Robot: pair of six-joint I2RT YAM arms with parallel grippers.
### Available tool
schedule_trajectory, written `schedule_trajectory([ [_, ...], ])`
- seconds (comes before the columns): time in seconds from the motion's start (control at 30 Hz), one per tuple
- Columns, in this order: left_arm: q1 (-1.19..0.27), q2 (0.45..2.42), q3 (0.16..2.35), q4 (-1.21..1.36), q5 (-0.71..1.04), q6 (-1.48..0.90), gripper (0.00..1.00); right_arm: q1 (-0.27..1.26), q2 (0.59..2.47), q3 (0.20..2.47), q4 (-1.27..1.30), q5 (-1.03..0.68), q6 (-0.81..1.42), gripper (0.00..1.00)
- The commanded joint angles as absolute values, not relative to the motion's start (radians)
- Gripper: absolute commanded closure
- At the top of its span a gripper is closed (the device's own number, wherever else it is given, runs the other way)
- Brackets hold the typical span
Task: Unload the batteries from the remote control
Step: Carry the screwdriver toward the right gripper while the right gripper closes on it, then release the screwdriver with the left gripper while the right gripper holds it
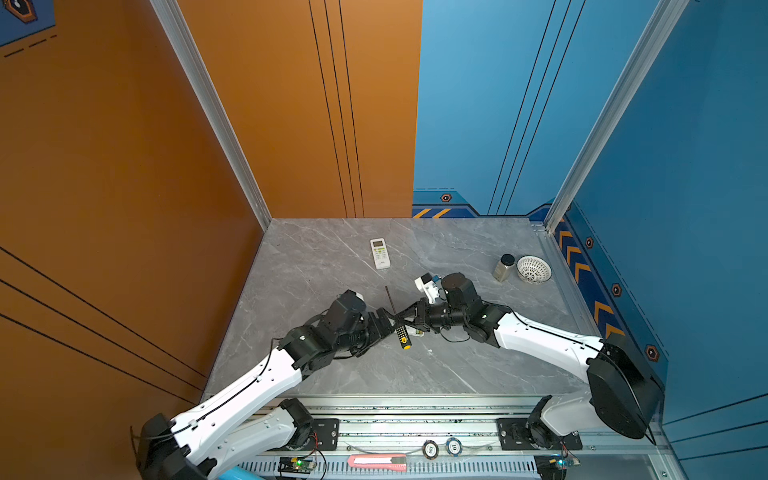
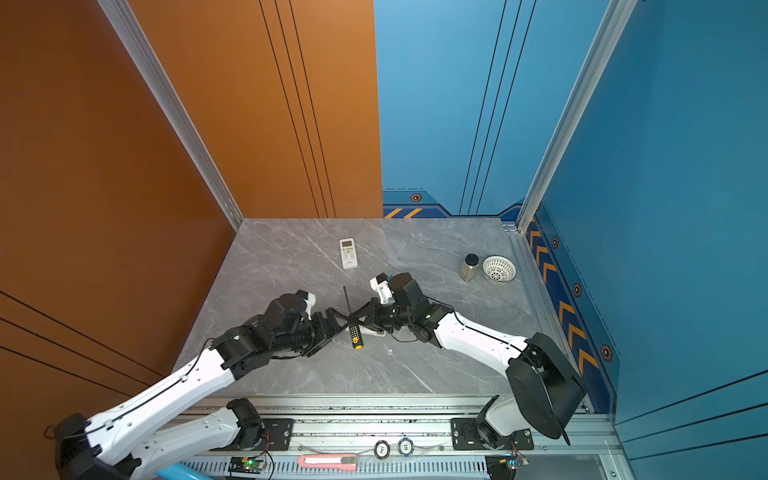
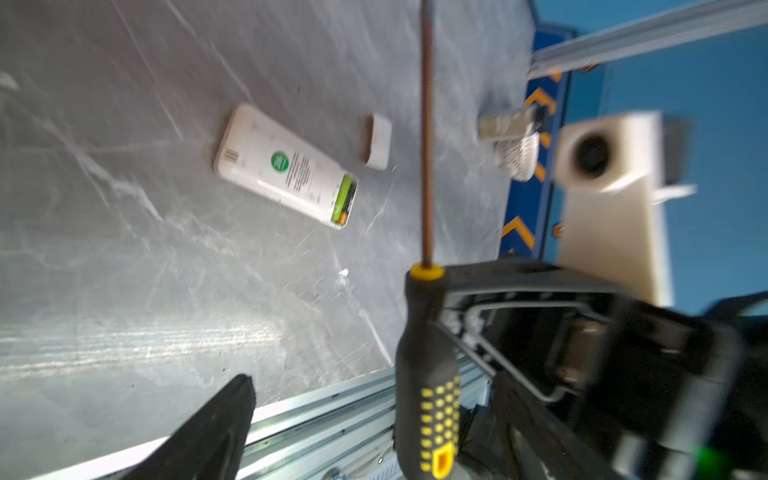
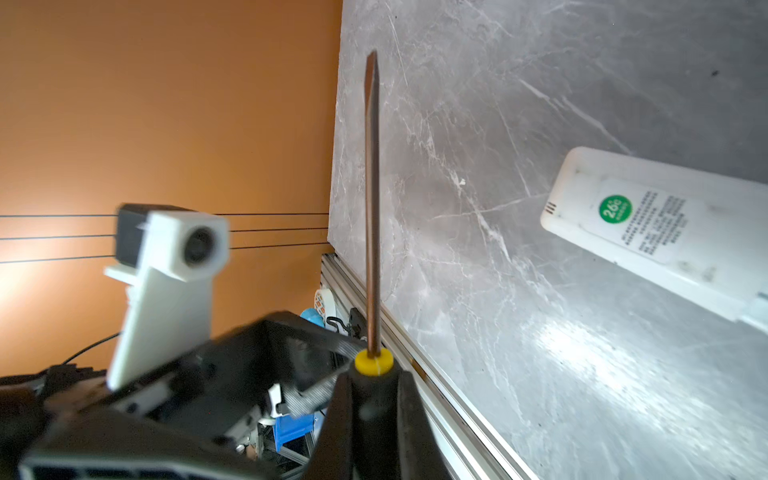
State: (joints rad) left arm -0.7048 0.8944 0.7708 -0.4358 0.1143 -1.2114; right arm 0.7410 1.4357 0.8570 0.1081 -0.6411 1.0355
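Black-and-yellow screwdriver, jar just beside white basket

A robot lab test cell: painted panel walls, aluminium rail, marble tabletop.

In both top views the left arm, lower left, and the right arm, lower right, look alike: smooth white shells dotted with small dark screw holes, joined by chunky black housings. A thin black cable runs along each shell. The right arm's shoulder is a large rounded black drum. Each wrist carries a boxy white camera mount with a round dark lens. The left gripper has black tapered fingers. The right gripper is also black, with a bent grey wire.
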Motion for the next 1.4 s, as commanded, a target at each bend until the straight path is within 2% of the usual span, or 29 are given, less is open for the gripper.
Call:
schedule_trajectory([
  [0.0,-0.632,0.803,0.750,-0.442,0.058,-1.233,0.08,0.717,1.380,0.833,0.001,-0.724,0.974,1.00],
  [0.13,-0.566,0.802,0.718,-0.406,0.105,-1.193,0.10,0.710,1.355,0.847,-0.079,-0.764,0.939,1.00],
  [0.3,-0.563,0.874,0.620,-0.159,0.126,-1.261,0.13,0.710,1.344,0.856,-0.112,-0.790,0.948,1.00],
  [0.6,-0.623,1.044,0.588,0.103,0.109,-1.314,0.27,0.720,1.344,0.868,-0.132,-0.797,0.944,1.00],
  [0.8,-0.650,1.127,0.591,0.172,0.114,-1.365,0.33,0.731,1.352,0.871,-0.129,-0.795,0.940,1.00],
  [0.93,-0.664,1.189,0.598,0.179,0.126,-1.396,0.43,0.732,1.354,0.880,-0.128,-0.798,0.940,1.00],
  [1.07,-0.662,1.230,0.585,0.193,0.121,-1.431,0.67,0.734,1.348,0.881,-0.127,-0.796,0.939,1.00],
  [1.17,-0.663,1.268,0.614,0.203,0.141,-1.437,0.92,0.730,1.342,0.883,-0.136,-0.795,0.928,1.00],
  [1.2,-0.660,1.283,0.629,0.200,0.152,-1.449,1.00,0.718,1.333,0.898,-0.169,-0.789,0.904,0.90],
  [1.27,-0.656,1.295,0.629,0.219,0.161,-1.515,1.00,0.676,1.297,0.967,-0.316,-0.710,0.794,0.53],
  [1.3,-0.651,1.298,0.608,0.268,0.162,-1.588,1.00,0.653,1.267,1.023,-0.433,-0.637,0.706,0.39],
  [1.37,-0.646,1.308,0.535,0.432,0.132,-1.780,1.00,0.627,1.199,1.114,-0.569,-0.464,0.541,0.26],
])
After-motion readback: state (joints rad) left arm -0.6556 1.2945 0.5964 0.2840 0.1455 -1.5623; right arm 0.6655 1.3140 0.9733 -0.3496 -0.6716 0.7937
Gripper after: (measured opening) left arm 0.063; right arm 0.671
